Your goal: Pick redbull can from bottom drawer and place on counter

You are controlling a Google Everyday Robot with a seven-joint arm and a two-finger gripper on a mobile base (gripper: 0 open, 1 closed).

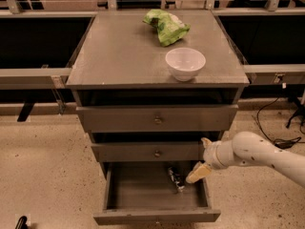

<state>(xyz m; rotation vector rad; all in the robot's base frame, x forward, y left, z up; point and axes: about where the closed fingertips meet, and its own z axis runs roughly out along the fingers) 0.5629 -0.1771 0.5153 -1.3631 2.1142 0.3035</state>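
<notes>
The bottom drawer [157,217] is pulled open. The redbull can [175,178], small and dark with a shiny glint, lies in it toward the back right. My gripper [202,157] hangs at the drawer's right side, just right of the can and not touching it. It is open and empty, with one tan finger [198,172] pointing down toward the can and the other up by the middle drawer. The grey counter [124,56] tops the cabinet.
A white bowl [185,63] stands at the counter's front right and a green bag [165,26] lies behind it. The two upper drawers [157,119] are shut. Grey rails run along both sides. A black cable [274,128] lies on the speckled floor at the right.
</notes>
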